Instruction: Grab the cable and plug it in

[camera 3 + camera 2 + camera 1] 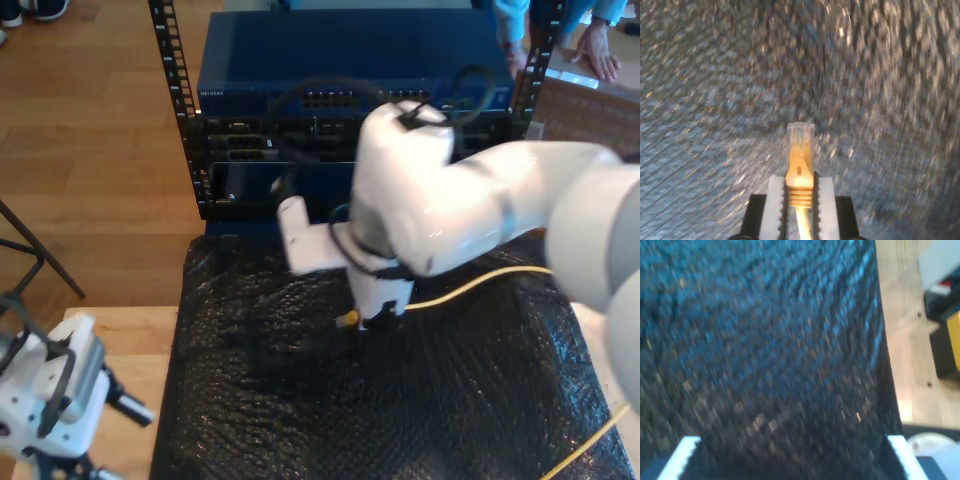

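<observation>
My second gripper clamped on the cable — plug forward; my first gripper spread apart — over black mat

One yellow cable, one black mat, one blue rack unit, two robot arms.

A black rack of blue network equipment stands on a warm wooden plank floor. In front of the rack lies a black bubbly mat, its surface glinting under the light. Beside the mat, on the exterior view's left, sits a pale wooden board. A thin black stand leg crosses the floor beyond that board.
</observation>
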Tool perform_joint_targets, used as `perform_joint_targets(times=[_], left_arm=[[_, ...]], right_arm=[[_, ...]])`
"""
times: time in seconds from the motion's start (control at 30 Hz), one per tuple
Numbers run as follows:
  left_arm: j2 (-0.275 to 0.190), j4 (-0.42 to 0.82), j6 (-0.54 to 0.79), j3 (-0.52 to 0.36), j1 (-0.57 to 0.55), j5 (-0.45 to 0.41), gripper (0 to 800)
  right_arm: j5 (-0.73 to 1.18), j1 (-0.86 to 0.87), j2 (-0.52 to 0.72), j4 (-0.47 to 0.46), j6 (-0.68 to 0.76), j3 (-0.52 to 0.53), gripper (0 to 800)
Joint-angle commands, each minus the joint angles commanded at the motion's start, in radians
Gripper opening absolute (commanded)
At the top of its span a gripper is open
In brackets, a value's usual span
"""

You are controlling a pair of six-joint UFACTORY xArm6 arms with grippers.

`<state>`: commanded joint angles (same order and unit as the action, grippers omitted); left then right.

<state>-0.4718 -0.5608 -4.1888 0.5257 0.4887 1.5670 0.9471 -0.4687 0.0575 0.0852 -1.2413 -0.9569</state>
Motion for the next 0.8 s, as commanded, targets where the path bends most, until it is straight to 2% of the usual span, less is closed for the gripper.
perform_joint_targets(times=[0.17,0.4,0.53,0.8], left_arm=[[0.006,-0.137,0.000,0.011,-0.054,0.002,800],[0.031,-0.224,-0.041,0.037,-0.167,-0.006,800],[0.046,-0.259,-0.054,0.058,-0.233,-0.011,800],[0.152,-0.364,-0.135,0.199,-0.265,-0.009,800]], right_arm=[[0.074,0.038,0.051,0.060,-0.003,0.000,2],[0.193,0.106,0.109,0.176,-0.032,0.000,2],[0.241,0.123,0.146,0.213,-0.034,0.000,2],[0.279,0.127,0.207,0.281,-0.034,-0.014,2]])
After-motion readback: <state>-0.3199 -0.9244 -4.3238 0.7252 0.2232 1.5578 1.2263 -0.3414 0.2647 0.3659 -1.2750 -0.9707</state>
